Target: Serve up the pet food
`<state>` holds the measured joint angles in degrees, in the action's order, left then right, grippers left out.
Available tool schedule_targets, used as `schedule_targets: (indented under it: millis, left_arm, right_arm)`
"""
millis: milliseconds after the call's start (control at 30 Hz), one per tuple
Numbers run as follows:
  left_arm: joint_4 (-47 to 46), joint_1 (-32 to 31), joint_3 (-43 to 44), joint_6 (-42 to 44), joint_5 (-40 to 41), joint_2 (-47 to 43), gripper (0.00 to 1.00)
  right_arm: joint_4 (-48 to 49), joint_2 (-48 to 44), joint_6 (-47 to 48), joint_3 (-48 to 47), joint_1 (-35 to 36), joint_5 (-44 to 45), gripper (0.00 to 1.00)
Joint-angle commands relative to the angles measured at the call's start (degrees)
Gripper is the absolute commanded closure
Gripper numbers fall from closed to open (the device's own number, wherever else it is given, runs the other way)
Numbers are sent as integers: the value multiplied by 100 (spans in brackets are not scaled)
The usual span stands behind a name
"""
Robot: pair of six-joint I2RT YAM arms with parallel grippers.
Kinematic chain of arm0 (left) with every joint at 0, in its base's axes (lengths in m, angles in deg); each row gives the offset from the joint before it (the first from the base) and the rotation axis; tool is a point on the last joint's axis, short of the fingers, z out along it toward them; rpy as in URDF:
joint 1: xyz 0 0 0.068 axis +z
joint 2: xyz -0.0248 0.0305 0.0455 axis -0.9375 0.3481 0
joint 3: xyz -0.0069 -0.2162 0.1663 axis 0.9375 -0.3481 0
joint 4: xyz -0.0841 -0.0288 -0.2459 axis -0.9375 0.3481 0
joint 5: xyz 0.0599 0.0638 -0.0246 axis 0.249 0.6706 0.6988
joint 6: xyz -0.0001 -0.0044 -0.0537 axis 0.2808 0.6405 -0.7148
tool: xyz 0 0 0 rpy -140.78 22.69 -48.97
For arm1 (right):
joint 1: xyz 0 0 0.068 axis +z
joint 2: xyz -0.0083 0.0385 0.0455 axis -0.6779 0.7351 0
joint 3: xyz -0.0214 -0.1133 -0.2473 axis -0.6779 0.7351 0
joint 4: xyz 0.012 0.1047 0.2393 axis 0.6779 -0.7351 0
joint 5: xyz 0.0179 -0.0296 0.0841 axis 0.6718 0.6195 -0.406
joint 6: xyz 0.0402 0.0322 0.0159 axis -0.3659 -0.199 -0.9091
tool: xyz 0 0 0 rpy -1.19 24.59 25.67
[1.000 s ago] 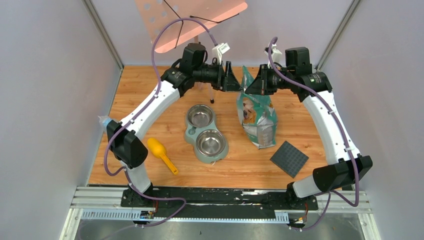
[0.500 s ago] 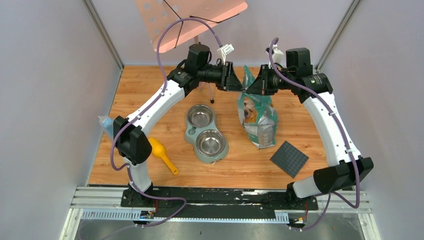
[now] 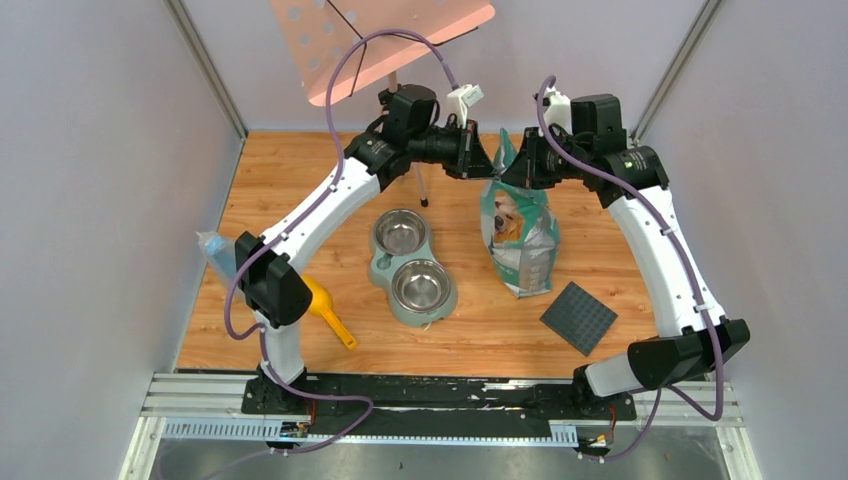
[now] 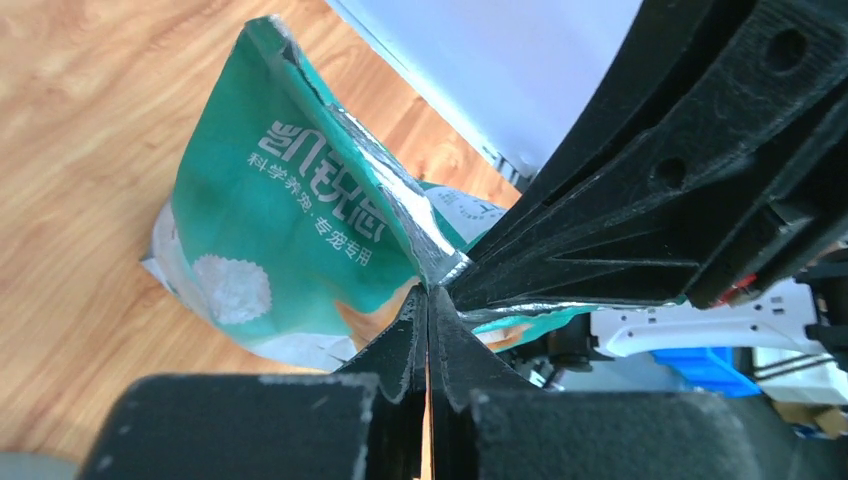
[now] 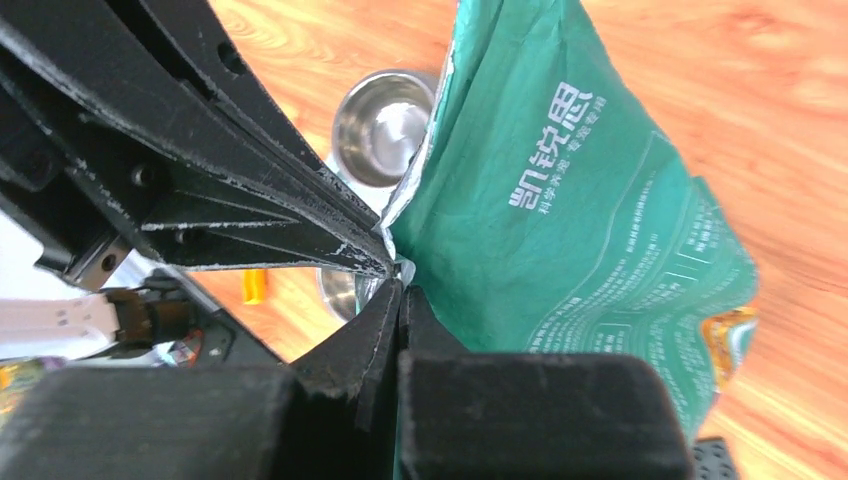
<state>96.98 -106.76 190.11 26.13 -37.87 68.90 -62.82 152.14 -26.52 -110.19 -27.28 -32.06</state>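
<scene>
The teal-green bag with a golden dog stands tilted right of the bowls, its top lifted. My left gripper is shut on the bag's top edge from the left. My right gripper is shut on that edge from the right, tip to tip with the left. In the left wrist view the gripper pinches the silver-lined rim of the bag. The right wrist view has the gripper closed against the bag. The pet food is hidden.
A pale green double bowl stand with two steel bowls sits left of the bag. A yellow scoop lies by the left arm. A dark square mat lies front right. A pink perforated stand hangs over the back edge.
My left gripper moved right to the bag's top and shut on it. The bag's top rose and the bag now stands straighter. The right gripper stayed shut on the bag.
</scene>
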Motion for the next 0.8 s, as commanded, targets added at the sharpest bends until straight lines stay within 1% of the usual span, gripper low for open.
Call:
schedule_targets:
  millis: [0, 100, 167, 233, 367, 467, 500, 567, 633, 767]
  left_arm:
    - [936, -48, 233, 757, 1128, -123, 100]
    - [1275, -54, 173, 1047, 1760, -294, 100]
    - [1446, -50, 63, 1136, 2062, -417, 100]
    - [1503, -54, -64, 1191, 2215, -557, 100]
    - [1409, -57, -228, 1178, 2084, -772, 100]
    - [1181, -51, -210, 1139, 1812, -891, 100]
    - [1127, -54, -152, 1127, 1759, -907, 100]
    - [895, -51, 3, 1102, 1498, -930, 100]
    - [768, -61, 215, 1075, 1264, -906, 100]
    - [622, -99, 535, 977, 1100, -828, 100]
  right_arm:
    - [99, -184, 643, -796, 11, 1845, 100]
    - [116, -200, 960, -1157, 39, 2519, 100]
    - [170, -222, 1199, -1305, 45, 3098, 100]
    - [224, -254, 1414, -1403, 50, 3350, 100]
    - [236, -368, 1444, -1275, 42, 3139, 100]
    - [193, -397, 1323, -1177, 43, 2396, 100]
    - [148, -364, 1261, -1207, 48, 2200, 97]
    - [71, -253, 1155, -1298, 47, 1993, 74]
    - [22, -132, 1136, -1385, 43, 1959, 58]
    - [-29, 90, 882, -1590, 48, 1927, 38]
